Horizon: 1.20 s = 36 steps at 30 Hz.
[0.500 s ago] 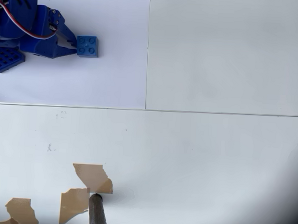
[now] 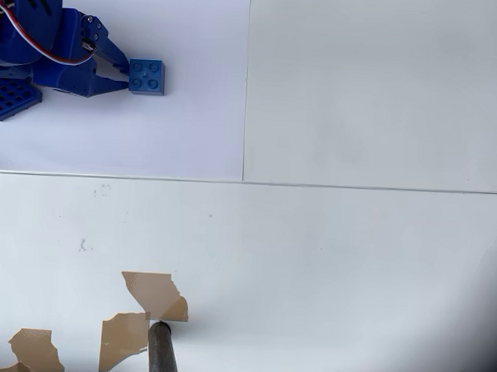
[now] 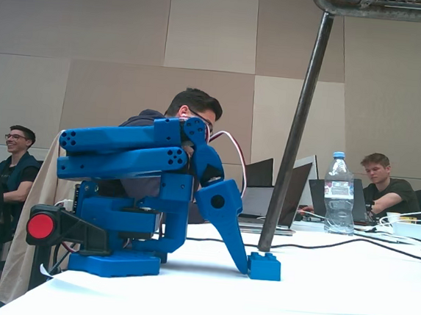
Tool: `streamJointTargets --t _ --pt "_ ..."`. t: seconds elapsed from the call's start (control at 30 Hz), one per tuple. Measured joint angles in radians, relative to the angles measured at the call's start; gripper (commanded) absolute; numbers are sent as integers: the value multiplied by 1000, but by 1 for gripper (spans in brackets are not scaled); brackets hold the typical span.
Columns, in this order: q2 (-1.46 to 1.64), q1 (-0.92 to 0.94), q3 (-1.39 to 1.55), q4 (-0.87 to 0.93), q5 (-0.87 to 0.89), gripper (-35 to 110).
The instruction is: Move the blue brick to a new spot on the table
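The blue brick (image 2: 146,76) (image 3: 265,266), small with four studs, lies flat on the white table (image 2: 353,266) near its upper left in the overhead view. My blue gripper (image 2: 122,73) reaches it from the left, with its fingertips low on the table right at the brick's left side. A narrow pale gap shows between the two fingers and the brick lies beyond the tips, not between them. In the fixed view a finger (image 3: 233,237) slants down to the tabletop and its tip touches the brick's near side.
The arm's blue perforated base (image 2: 7,98) sits at the left edge. Torn brown patches (image 2: 155,294) and a dark pole (image 2: 163,352) (image 3: 293,135) stand at the front. A water bottle (image 3: 338,192), laptops, cables and seated people are behind the table.
The gap between the fingers looks slightly wider. The brick and the arm have stayed in place.
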Motion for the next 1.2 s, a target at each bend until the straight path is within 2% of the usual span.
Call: streamJointTargets --t 1.2 --pt "0 0 0 0 0 1"
